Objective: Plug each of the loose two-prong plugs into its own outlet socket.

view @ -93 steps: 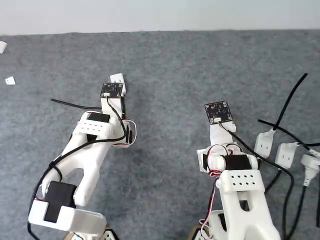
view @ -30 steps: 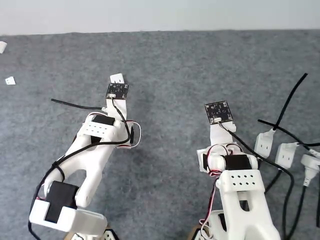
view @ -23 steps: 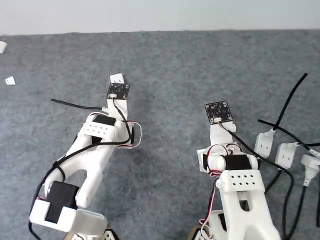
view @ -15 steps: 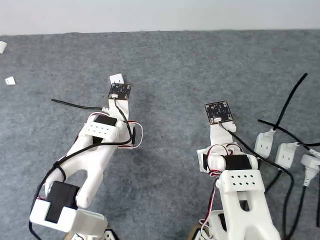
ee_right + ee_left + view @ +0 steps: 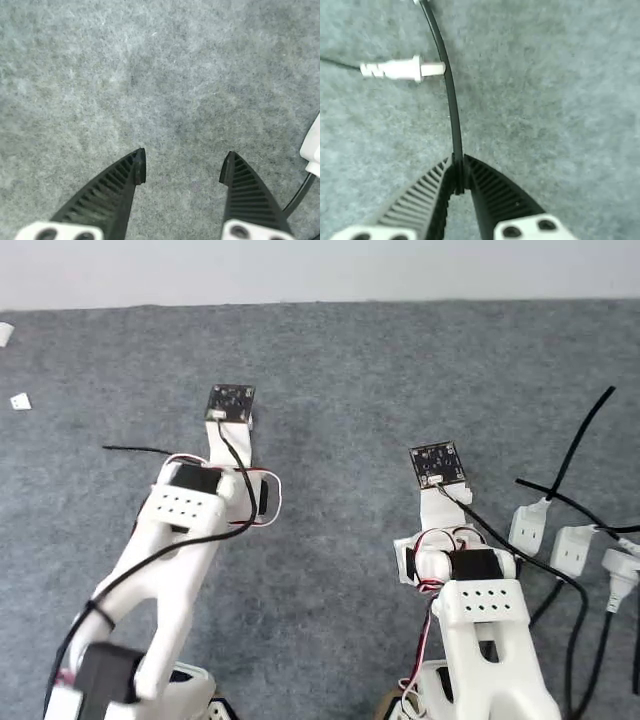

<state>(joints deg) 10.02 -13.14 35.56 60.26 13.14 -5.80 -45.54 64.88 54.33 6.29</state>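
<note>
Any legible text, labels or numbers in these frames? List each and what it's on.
None can be read.
circuit boards on the wrists: marks too small to read.
outlet sockets: no print visible.
plug: blurred, no print visible.
cable: plain black.

**Grey felt table, cords gathered at one side**

The grey felt table (image 5: 380, 380) carries a white outlet socket (image 5: 527, 527) near its right edge. Just beside that socket, farther right, lies a second socket (image 5: 572, 550), then a white plug (image 5: 618, 578), with dark cords (image 5: 578, 450) running among them. Well left of the socket, a loose plug (image 5: 402, 70) lies flat, and a black cable (image 5: 451, 100) passes its tip. Farthest from the socket lie two white scraps (image 5: 20, 401).
</note>
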